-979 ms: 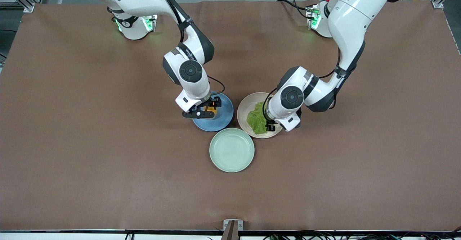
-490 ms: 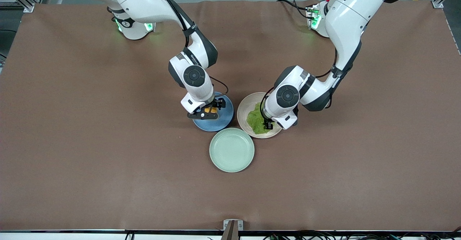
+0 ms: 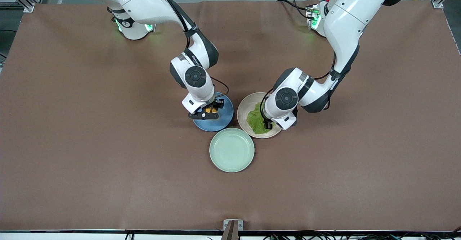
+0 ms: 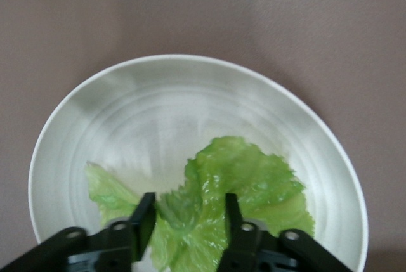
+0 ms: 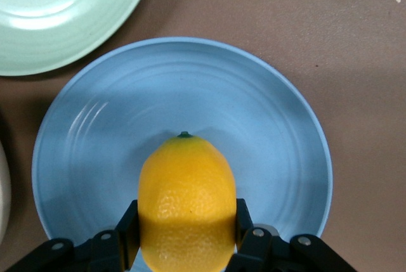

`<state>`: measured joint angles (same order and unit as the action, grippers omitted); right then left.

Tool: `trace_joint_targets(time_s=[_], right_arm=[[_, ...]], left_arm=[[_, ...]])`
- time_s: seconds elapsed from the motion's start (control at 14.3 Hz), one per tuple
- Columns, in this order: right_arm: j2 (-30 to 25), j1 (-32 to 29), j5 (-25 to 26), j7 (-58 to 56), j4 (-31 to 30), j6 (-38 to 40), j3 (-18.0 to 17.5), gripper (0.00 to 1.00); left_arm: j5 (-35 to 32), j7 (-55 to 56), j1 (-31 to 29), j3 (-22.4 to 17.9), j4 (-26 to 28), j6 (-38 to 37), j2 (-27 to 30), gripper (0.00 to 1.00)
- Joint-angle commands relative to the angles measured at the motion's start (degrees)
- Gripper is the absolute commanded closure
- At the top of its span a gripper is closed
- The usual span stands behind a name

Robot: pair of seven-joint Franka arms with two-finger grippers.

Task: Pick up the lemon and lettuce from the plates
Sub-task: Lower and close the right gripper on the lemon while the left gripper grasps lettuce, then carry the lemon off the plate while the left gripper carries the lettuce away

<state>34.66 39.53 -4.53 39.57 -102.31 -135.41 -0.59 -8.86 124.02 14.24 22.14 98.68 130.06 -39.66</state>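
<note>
The yellow-orange lemon [image 5: 187, 189] is on the blue plate [image 5: 190, 82], and my right gripper [image 5: 186, 212] is shut on its sides. In the front view that gripper [image 3: 206, 112] is low over the blue plate [image 3: 224, 118], and only a bit of the lemon [image 3: 209, 109] shows. The green lettuce [image 4: 254, 177] lies in the beige plate [image 4: 158, 94]. My left gripper [image 4: 189, 205] presses into the leaf, with a fold bunched between its fingers. In the front view it [image 3: 268, 125] is low over the lettuce [image 3: 254, 119] in the beige plate [image 3: 243, 111].
A mint-green plate [image 3: 232, 150] sits nearer the front camera, close to both other plates; its rim also shows in the right wrist view [image 5: 63, 6]. The brown table mat [image 3: 108, 143] stretches out around the plates.
Both arms have shifted inward and lower over their plates. The right gripper has settled round the lemon, and the left gripper has moved onto the lettuce.
</note>
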Motion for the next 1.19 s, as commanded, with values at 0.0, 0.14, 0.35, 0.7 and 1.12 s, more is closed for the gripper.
trace_joint_targets(time_s=[0.0,0.14,0.35,0.7,1.12], right_arm=[[0.6,0.2,-0.9,-0.3,0.8,0.0,0.2,0.83],[-1.9,0.0,-0.9,-0.3,1.3,3.2,0.2,0.83],[-10.9,-3.3,-0.7,-0.5,5.1,20.8,0.9,0.83],[-22.0,-17.9,-0.5,-19.2,4.0,34.4,1.1,0.84],[-23.1,-38.0,1.7,-46.2,-3.8,28.6,1.2,0.83]], left_arm=[[-4.3,0.5,0.5,-0.3,-0.2,-0.4,-0.8,0.79],[-4.6,0.4,0.5,-0.3,-0.2,-0.5,-0.6,0.93],[-4.9,-0.6,0.3,-0.2,-0.7,-0.9,1.5,1.00],[-4.8,-7.8,-1.4,-0.2,-0.8,-8.8,10.6,1.00],[-4.8,-24.5,-12.3,0.4,0.9,-13.3,16.8,1.00]])
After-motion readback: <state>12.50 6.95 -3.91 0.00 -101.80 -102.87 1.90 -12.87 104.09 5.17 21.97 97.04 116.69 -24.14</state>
